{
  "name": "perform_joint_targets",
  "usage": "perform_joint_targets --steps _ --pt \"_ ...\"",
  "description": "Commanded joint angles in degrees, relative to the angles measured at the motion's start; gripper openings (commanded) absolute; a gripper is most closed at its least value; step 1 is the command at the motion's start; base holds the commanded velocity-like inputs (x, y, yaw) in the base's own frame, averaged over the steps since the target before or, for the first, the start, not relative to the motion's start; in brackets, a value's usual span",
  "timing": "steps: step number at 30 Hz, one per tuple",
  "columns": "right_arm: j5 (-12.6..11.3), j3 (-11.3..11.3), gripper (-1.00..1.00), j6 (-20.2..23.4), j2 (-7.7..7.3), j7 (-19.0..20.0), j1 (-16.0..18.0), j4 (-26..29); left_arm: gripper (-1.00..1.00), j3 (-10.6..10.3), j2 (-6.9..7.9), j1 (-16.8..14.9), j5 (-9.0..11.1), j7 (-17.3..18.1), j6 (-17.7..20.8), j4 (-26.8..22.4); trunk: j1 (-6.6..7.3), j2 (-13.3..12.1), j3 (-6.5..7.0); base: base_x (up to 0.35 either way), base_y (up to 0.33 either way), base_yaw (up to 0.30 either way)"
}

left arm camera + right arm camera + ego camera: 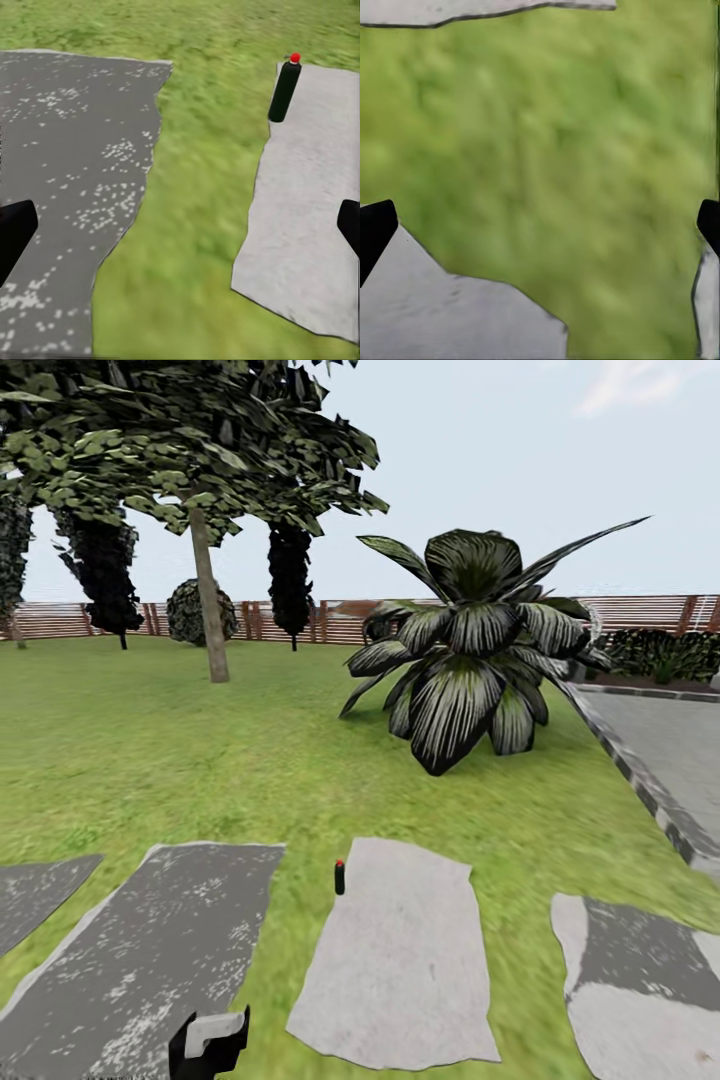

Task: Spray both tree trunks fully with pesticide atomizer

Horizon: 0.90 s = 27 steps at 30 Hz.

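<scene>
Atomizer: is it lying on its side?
No. In the left wrist view the atomizer stands upright at the edge of a light paving slab, red cap on top.

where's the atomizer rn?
Head view: pesticide atomizer stands upright at the left edge of the middle light paving slab, beside the grass strip.

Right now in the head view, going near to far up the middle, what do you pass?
Left gripper → pale paving slab → sprayer with its red top, standing upright at that slab's far left edge → lawn → broad-leaved plant → wooden fence.
</scene>
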State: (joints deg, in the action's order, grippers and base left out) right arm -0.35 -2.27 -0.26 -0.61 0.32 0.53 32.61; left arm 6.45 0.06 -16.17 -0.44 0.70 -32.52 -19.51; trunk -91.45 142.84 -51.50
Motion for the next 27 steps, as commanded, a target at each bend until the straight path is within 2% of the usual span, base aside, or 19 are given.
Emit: perform_joint_targets --steps 1,13,27 --pt "0.00 0.00 1.00 0.00 0.00 0.00 0.00 0.00 1.00 0.01 -0.02 0.00 0.00 0.00 0.00 0.00 0.00 0.00 0.00 0.087 -0.331 0.264" --pt "0.00 -0.01 1.00 0.00 0.00 0.02 0.00 0.00 1.00 0.00 -0.01 0.00 0.00 0.00 0.00 0.00 0.00 0.00 0.00 0.087 -0.331 0.260" --pt "0.02 -0.01 1.00 0.00 0.00 -0.05 0.00 0.00 1.00 0.05 0.02 0.00 0.00 0.00 0.00 0.00 0.00 0.00 0.00 0.087 -0.331 0.021"
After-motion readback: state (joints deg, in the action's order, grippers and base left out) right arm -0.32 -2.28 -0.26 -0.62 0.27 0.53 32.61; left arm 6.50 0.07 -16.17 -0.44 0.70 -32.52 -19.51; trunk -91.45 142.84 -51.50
